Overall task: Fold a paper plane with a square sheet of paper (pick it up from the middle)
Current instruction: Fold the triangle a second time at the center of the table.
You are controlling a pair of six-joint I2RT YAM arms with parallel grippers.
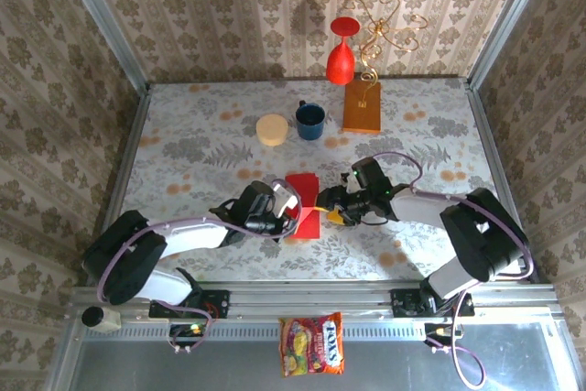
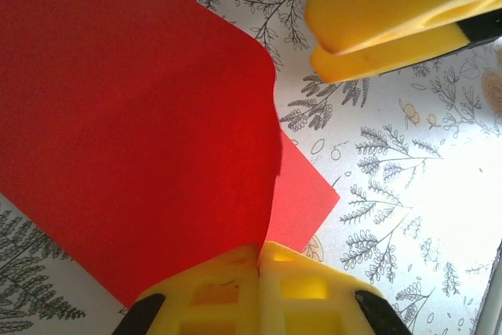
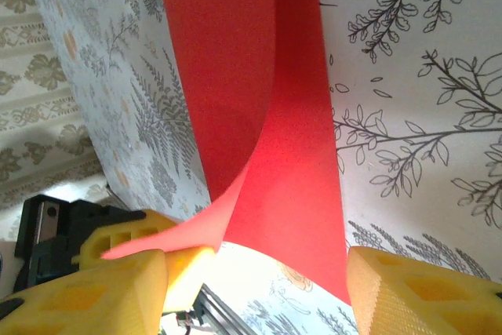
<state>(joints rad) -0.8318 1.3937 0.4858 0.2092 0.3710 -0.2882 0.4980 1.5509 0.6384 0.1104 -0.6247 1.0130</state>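
Thin, smooth red sheet of paper (image 1: 303, 191), folded to a long strip with one layer curling upward, lies mid-counter (image 1: 201, 139), its long axis running near to far. The yellow left fingers (image 2: 220, 296) pinch its edge; the right fingers (image 3: 408, 288) stand apart astride it.

I see on patterned table (image 1: 183, 135), toward 12 o'clock: red goblet vase (image 1: 341, 54), gold wire ornament (image 1: 385, 29) at its 3 o'clock. Orange-brown block (image 1: 363, 105) just nearer; blue mug (image 1: 309, 120) at block's 9 o'clock, cream disc (image 1: 272, 129) beside mug. Snack packet (image 1: 313, 344) at 6 o'clock, past table's near edge.
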